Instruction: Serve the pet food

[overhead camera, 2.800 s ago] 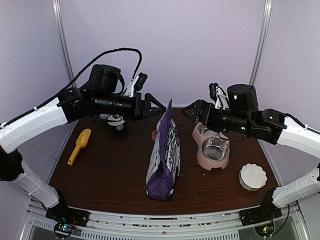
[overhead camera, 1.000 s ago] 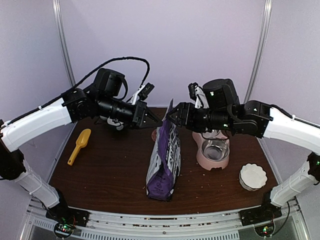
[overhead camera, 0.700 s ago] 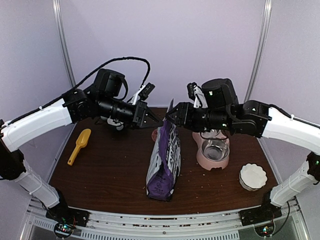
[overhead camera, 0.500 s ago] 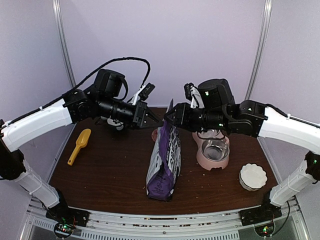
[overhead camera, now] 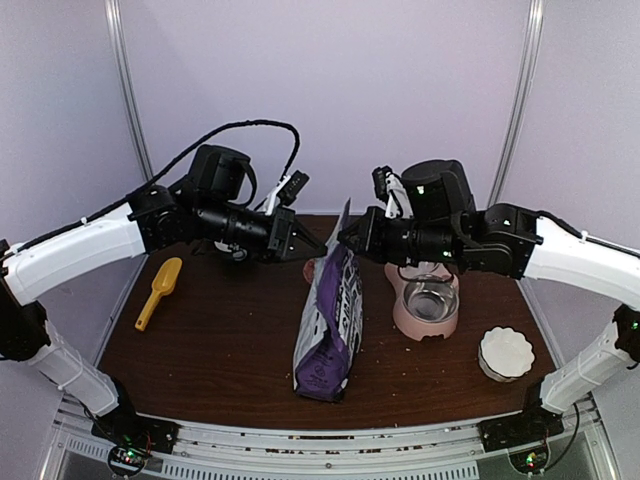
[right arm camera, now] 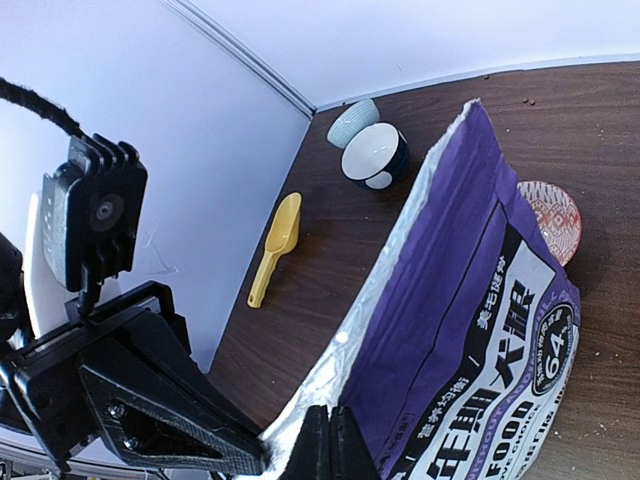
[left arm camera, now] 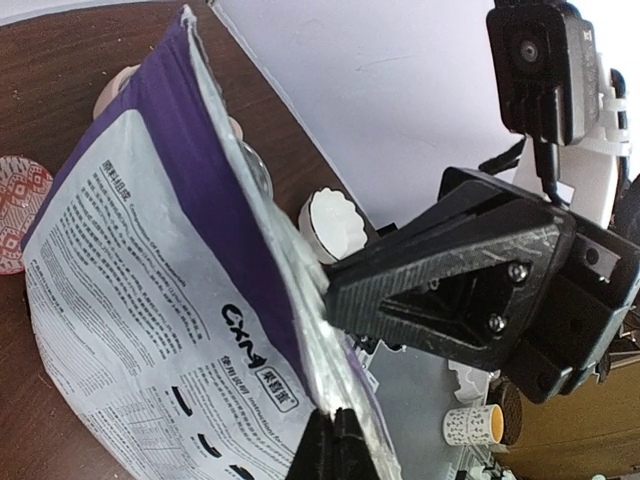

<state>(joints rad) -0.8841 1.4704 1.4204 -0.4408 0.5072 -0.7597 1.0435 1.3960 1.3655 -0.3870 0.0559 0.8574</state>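
Note:
A purple puppy-food bag (overhead camera: 328,320) stands upright mid-table, its open top edge lined with silver foil. The pet food itself is hidden inside it. My left gripper (overhead camera: 316,250) reaches the top edge from the left, and the left wrist view shows its fingers (left arm camera: 335,445) shut on the foil rim of the bag (left arm camera: 150,260). From the right, my right gripper (overhead camera: 346,238) meets the same edge. In the right wrist view it (right arm camera: 328,445) is shut on the silver rim of the bag (right arm camera: 470,300). The two grippers face each other closely across the bag's mouth.
A yellow scoop (overhead camera: 158,291) lies at the left. To the right of the bag stands a pink double feeder (overhead camera: 425,300) with steel bowls, with a white scalloped bowl (overhead camera: 505,352) nearer the front. A red patterned dish (right arm camera: 550,220) and two small bowls (right arm camera: 372,155) sit behind.
My right arm came in from the right to the bag's top, and its jaws closed on the rim. The left arm barely shifted and its jaws closed too.

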